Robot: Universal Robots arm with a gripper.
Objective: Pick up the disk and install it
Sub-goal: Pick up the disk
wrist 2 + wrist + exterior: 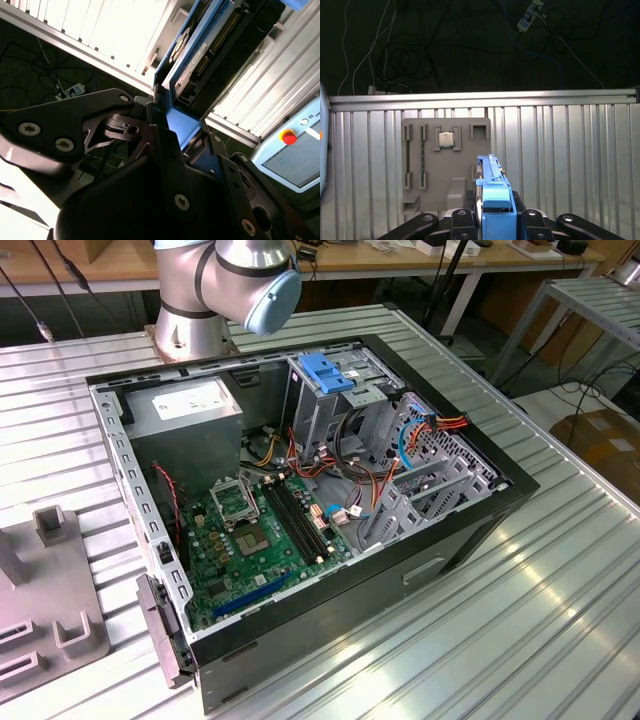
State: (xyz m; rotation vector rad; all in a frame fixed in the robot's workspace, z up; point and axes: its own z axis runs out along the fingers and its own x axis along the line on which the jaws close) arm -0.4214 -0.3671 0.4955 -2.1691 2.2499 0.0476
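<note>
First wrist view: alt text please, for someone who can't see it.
The gripper holds the blue-railed disk edge-on above a ribbed metal table. On the table lies a grey fixture plate carrying a square chip; cables cross the dark floor beyond.

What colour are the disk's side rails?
Blue, on the disk; clearest in the first wrist view.

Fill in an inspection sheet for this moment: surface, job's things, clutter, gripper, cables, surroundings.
Surface: ribbed metal table carrying an open computer case.
Job's things: the disk, blue-railed, held by the gripper.
Clutter: grey fixture tray holding a processor chip.
Gripper: shut on the disk, above the table.
Cables: coloured wiring inside the case; loose leads on the floor.
Surroundings: teach pendant, cardboard box, wooden bench.
</note>
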